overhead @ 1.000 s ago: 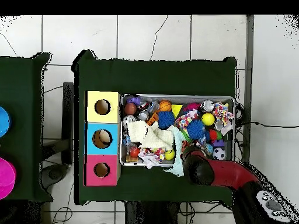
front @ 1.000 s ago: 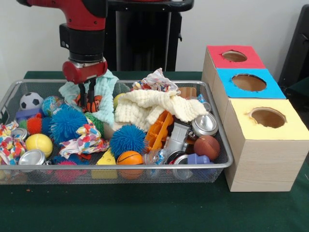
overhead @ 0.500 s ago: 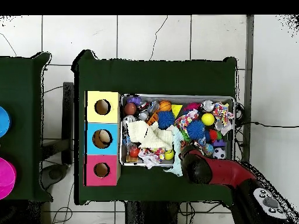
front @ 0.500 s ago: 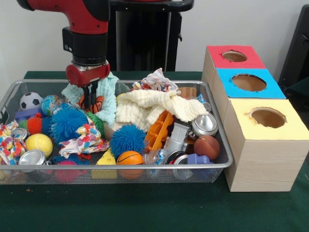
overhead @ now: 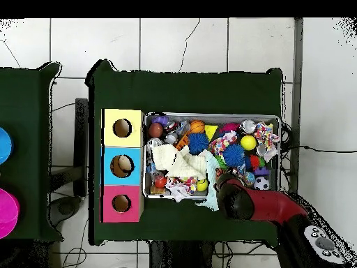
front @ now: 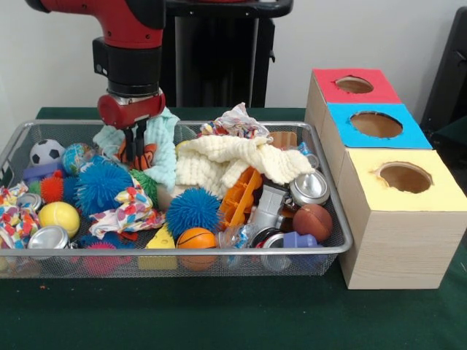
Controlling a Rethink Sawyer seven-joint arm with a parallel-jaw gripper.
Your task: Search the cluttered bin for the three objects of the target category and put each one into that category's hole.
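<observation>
A wire mesh bin holds several mixed things: balls, cans, cloths and plastic toys. My gripper hangs over the bin's far left part, fingers close together, pinching an orange-and-black toy fish on a light teal cloth. That cloth lies behind and beneath the fish. In the overhead view the red arm covers the gripper, and the teal cloth shows at the bin's near rim. To the right stands a wooden box with a red hole, a blue hole and a yellow hole.
A cream knitted cloth lies mid-bin. Around it sit blue spiky balls, a small basketball, a yellow ball, a soccer ball, silver cans, an orange toy and a patterned cloth.
The gripper has closed on the toy fish. Nothing else in the bin moved.
</observation>
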